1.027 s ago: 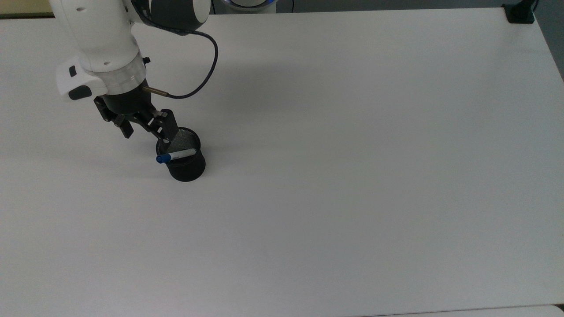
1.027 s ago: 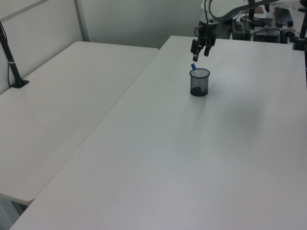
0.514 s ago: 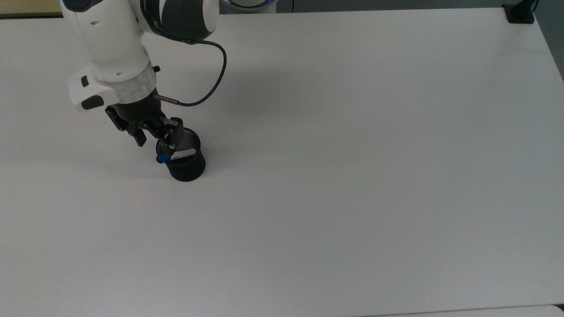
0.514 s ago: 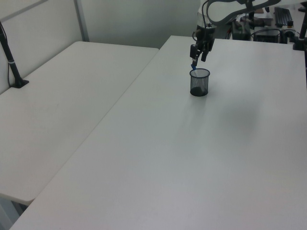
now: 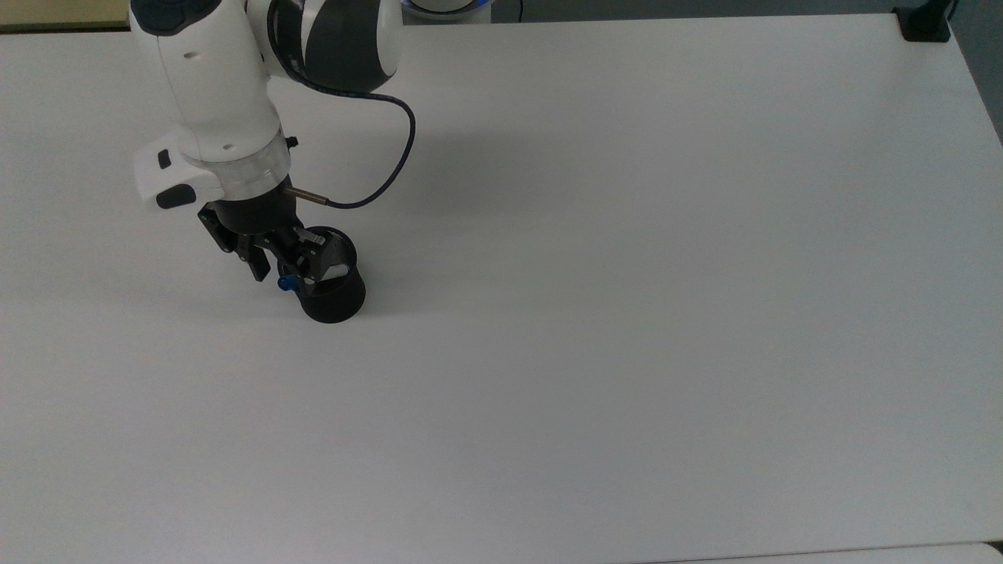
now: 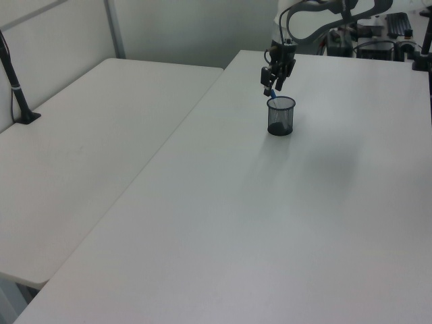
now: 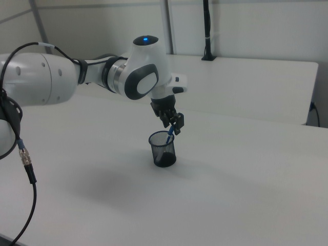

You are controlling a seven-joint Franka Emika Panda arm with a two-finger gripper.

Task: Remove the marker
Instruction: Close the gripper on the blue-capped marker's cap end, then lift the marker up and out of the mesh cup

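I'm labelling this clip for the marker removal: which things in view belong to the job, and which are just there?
Part of the job:
- the marker, leaning in the cup
- the black mesh cup holding it
- the gripper, at the marker's blue cap

Just there:
- the black clamp on the table corner
- the neighbouring white table

Black wire-mesh cup (image 5: 335, 298), matt white table (image 5: 627, 313)

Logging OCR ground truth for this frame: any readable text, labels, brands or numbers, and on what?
None readable.
The marker: only its blue cap end and a bit of white barrel show above the black mesh cup; no print can be made out.
The arm's white housing and the gripper: no legible lettering or logo.
The table: plain, no markings.
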